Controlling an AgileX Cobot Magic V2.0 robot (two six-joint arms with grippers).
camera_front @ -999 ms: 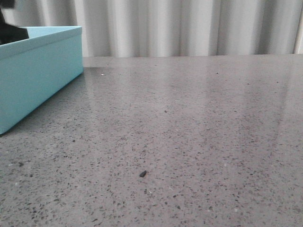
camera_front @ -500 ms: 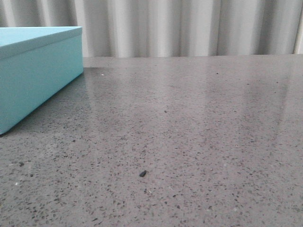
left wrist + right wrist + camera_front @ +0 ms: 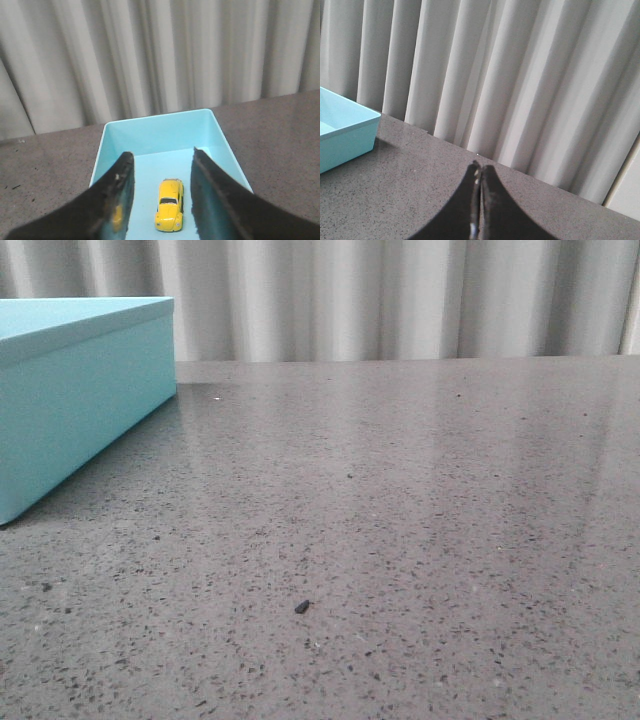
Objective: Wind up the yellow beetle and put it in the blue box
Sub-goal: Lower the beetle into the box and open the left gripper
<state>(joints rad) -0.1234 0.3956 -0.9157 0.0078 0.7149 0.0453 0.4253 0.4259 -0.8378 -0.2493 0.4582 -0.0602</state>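
Nearest to us, our left gripper [image 3: 161,192] hangs above the blue box [image 3: 150,132] with its fingers [image 3: 119,195] spread wide and nothing between them. Directly below that gap, the yellow beetle [image 3: 170,211] sits on the box floor on its wheels, apart from every wall we can see and touching neither finger. From this we judge the storing step done: the car is inside and let go. Whether it was wound up we cannot tell from these views. What seems left is only to draw the arm clear, and to fit a lid if one is wanted; no lid shows anywhere.

Our right gripper [image 3: 479,200] has its fingers pressed together, holding nothing, poised over bare table [image 3: 420,185] well away from the box, whose corner shows at the edge of its view.

For room to move: the box walls rise on both sides of the left fingers, so we judge a straight lift safer than any sideways sweep. In the front view the box [image 3: 80,390] stands at the far left of the grey speckled table [image 3: 400,520], neither arm showing there. The rest of the surface carries only a small dark speck [image 3: 302,607]. Farthest off, the table's back edge meets a pale pleated curtain [image 3: 380,295], close behind the box.
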